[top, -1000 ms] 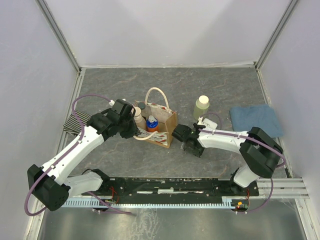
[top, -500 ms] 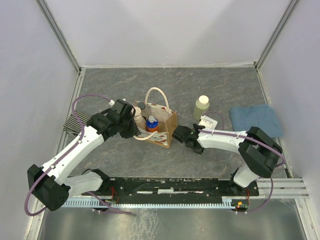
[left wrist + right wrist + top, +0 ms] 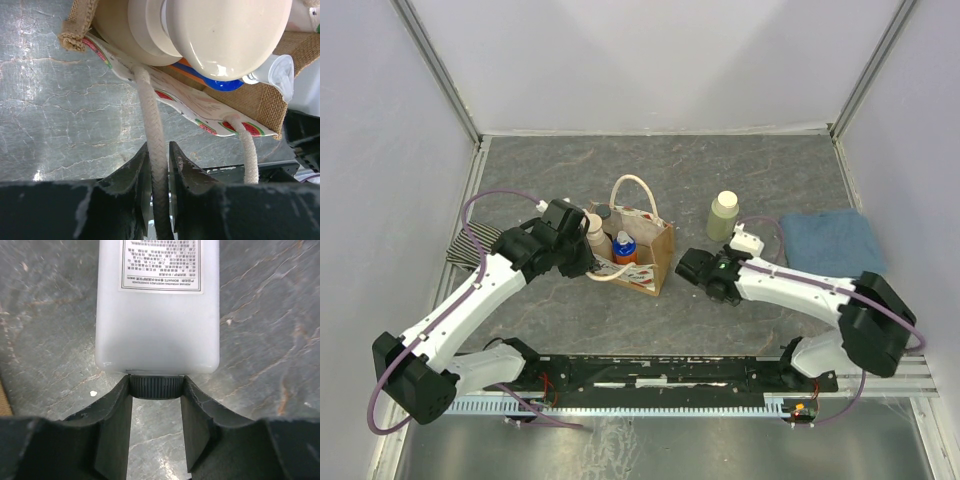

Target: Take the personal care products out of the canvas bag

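The canvas bag [image 3: 648, 252] stands mid-table with the tan pump bottle [image 3: 595, 232] and the blue-and-orange bottle [image 3: 624, 247] in it. My left gripper [image 3: 582, 262] is at the bag's left side, shut on its cream rope handle [image 3: 150, 115]. In the left wrist view the left gripper [image 3: 159, 155] sits under the pump bottle [image 3: 215, 30] and a blue cap [image 3: 222, 82]. My right gripper [image 3: 705, 272] is right of the bag. In the right wrist view it [image 3: 156, 390] is shut on the black cap [image 3: 155, 387] of the white bottle [image 3: 157, 305]. The pale yellow-green bottle [image 3: 723, 215] stands upright on the table.
A folded blue cloth [image 3: 832, 240] lies at the right edge. A black-and-white striped cloth [image 3: 468, 245] lies at the left, partly under my left arm. Grey walls enclose the table on three sides.
My right gripper has shifted a little to the right, away from the bag, and that arm's elbow has swung out to the right. The left arm and the bag have not moved.
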`<state>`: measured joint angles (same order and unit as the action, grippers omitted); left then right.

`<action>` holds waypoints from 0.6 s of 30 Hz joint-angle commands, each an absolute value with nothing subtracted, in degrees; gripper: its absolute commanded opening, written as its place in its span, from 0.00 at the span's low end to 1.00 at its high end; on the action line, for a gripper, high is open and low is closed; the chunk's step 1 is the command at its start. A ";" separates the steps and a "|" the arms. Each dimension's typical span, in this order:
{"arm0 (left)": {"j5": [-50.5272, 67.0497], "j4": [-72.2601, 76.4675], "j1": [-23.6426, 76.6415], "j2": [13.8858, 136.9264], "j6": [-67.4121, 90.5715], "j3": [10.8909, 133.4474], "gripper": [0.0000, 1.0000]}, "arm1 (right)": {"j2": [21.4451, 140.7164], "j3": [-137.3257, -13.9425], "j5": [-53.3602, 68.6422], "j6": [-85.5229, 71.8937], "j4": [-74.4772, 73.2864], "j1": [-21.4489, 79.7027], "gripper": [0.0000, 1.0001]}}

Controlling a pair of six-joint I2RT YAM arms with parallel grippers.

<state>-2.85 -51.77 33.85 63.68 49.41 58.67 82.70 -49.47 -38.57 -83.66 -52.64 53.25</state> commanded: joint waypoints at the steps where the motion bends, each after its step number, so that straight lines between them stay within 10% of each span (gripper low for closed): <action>1: -2.82 -51.50 33.73 62.66 46.62 59.23 0.27 | 75.82 -54.10 -47.41 -80.41 -59.56 53.79 0.00; 18: -3.04 -52.50 33.79 63.36 45.99 60.86 0.27 | 75.79 -64.13 -50.10 -65.08 -55.92 46.88 0.02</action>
<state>-2.83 -51.96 33.85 63.72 49.39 58.70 75.81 -61.41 -46.52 -70.02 -59.46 50.11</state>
